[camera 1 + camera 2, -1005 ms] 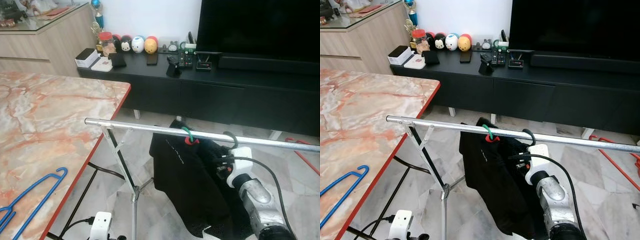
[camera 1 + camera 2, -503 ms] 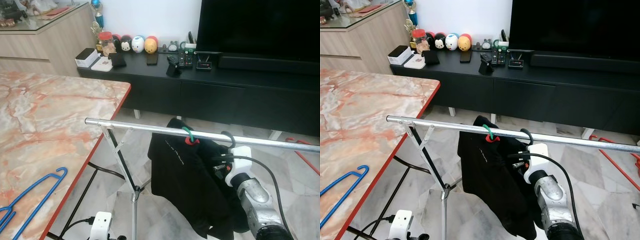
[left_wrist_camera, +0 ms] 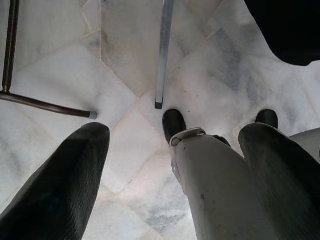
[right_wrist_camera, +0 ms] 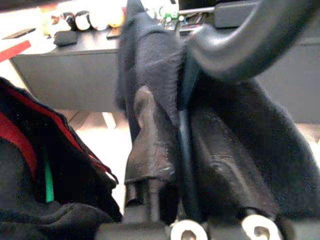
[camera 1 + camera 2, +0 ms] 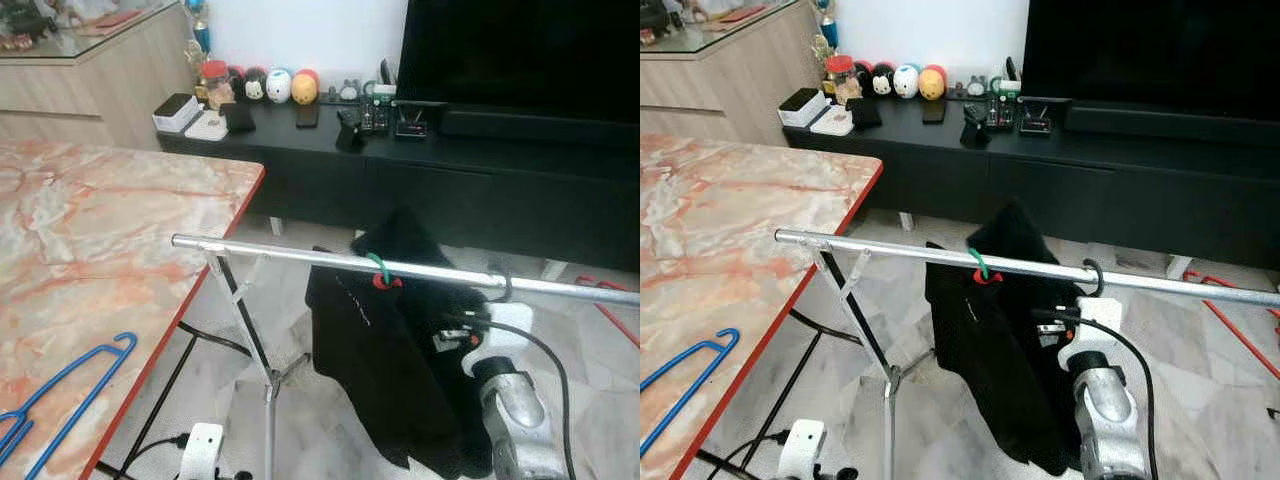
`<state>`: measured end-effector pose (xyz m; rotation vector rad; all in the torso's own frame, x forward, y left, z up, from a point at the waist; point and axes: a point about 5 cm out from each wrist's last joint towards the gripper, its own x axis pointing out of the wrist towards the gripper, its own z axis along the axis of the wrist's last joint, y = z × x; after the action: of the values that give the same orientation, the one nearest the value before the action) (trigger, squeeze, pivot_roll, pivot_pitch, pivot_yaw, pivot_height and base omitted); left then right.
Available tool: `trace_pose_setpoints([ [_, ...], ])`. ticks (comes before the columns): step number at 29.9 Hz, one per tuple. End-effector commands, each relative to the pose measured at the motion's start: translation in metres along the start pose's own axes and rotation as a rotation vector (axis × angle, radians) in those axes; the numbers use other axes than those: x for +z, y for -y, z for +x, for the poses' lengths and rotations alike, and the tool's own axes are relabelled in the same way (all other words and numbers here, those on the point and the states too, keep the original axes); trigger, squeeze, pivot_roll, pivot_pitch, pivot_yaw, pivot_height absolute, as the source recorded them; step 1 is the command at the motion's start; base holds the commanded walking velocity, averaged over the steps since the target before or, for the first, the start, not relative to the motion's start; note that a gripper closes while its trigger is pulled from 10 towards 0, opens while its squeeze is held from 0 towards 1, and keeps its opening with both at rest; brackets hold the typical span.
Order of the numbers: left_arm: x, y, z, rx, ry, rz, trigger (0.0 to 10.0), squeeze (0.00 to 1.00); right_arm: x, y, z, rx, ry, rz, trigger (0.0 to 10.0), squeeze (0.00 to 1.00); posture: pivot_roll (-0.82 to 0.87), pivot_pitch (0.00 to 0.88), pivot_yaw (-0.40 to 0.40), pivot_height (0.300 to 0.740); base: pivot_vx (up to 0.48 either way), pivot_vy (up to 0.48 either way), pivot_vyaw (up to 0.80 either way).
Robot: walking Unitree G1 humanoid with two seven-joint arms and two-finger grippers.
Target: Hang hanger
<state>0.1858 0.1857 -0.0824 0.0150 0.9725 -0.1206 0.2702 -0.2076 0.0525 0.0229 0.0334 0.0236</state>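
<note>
Silver and cabled, the right arm rises from the near edge of the head views, and the right gripper is seen pressed into dark cloth just under the rail. In the right wrist view its two black fingers are closed narrowly around the thin neck of a black hanger, whose curved hook arches above them with a dark garment bunched beside it. From the head, that hook is seen in front of the metal rail, just beside the gripper and directly above it.

The relation that matters is vertical: the hook lies up from the fingers and crosswise in front of the rail, whose long axis runs left to right across the robot's front. The hook is judged not yet seated, so the next move would be to keep hold of the hanger and move it on. The right arm is the nearer one; the left gripper hangs idle over the marble floor with its fingers spread wide.

Further left along the rail, a green-hooked hanger carries a black garment. A blue hanger lies on the marble table. Beyond stands a black TV cabinet.
</note>
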Motion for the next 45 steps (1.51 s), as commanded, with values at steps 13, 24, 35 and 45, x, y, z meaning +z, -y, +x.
trace_pose_setpoints([
  [13,-0.002,-0.006,-0.002,0.021,-0.009,0.031,10.0,0.00,-0.002,-0.010,-0.034,-0.054,0.035,-0.078,10.0,0.00,-0.07,0.019,0.088,0.740,0.000,0.000,0.00],
  [24,0.000,-0.008,-0.002,0.036,0.008,0.022,10.0,0.00,-0.008,-0.011,-0.043,-0.135,0.015,-0.075,10.0,0.00,-0.07,0.016,0.093,0.740,0.000,0.000,0.00],
  [35,-0.001,-0.007,-0.002,0.036,0.011,0.005,10.0,0.00,-0.008,-0.008,-0.041,-0.165,0.008,-0.081,10.0,0.00,-0.07,0.006,0.083,0.740,0.000,0.000,0.00],
  [45,-0.002,-0.006,-0.002,0.036,0.012,-0.005,10.0,0.00,-0.007,-0.007,-0.036,-0.167,0.009,-0.086,10.0,0.00,-0.07,0.000,0.076,0.740,0.000,0.000,0.00],
])
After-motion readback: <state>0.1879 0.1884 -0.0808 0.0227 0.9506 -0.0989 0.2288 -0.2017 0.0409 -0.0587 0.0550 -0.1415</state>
